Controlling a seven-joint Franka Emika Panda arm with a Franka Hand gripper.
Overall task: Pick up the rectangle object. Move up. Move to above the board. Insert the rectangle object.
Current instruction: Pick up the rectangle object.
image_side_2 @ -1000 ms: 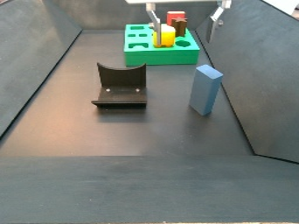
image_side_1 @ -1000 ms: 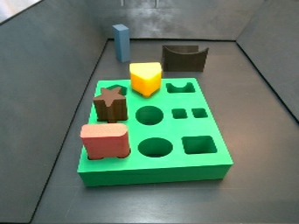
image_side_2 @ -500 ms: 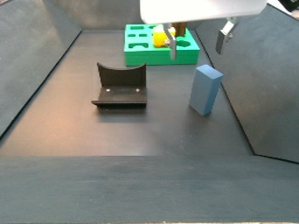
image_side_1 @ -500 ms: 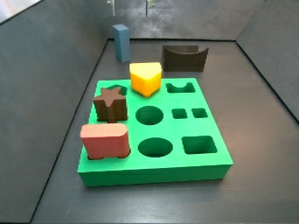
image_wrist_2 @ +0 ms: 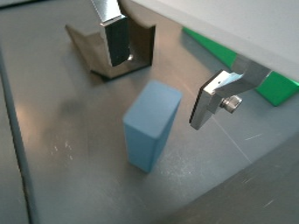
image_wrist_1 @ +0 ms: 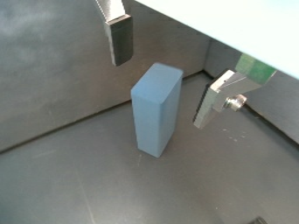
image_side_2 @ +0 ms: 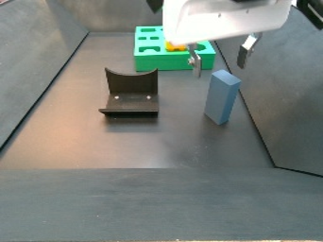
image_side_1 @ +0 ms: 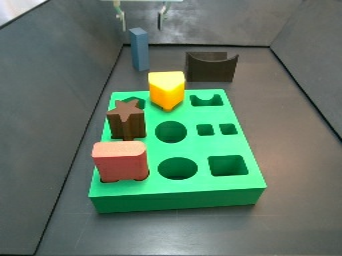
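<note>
The rectangle object (image_side_2: 222, 96), a slim light-blue block, stands upright on the dark floor near the side wall; it also shows in a side view (image_side_1: 138, 48) and in both wrist views (image_wrist_1: 156, 109) (image_wrist_2: 149, 127). My gripper (image_side_2: 220, 61) is open and empty just above it, with one silver finger (image_wrist_1: 121, 39) on each side of its top and apart from it. In a side view the gripper (image_side_1: 140, 15) is cut off by the frame's edge. The green board (image_side_1: 174, 200) lies apart from the block, also visible in a side view (image_side_2: 158, 62).
On the board stand a yellow piece (image_side_1: 166, 90), a dark star piece (image_side_1: 126, 117) and a red-pink rounded block (image_side_1: 118, 160); other holes are open. A dark arch-shaped block (image_side_2: 128, 93) stands on the floor beside the blue block. Grey walls enclose the floor.
My gripper has come down from above and now hangs open right over the blue block. The block and the other pieces have not moved.
</note>
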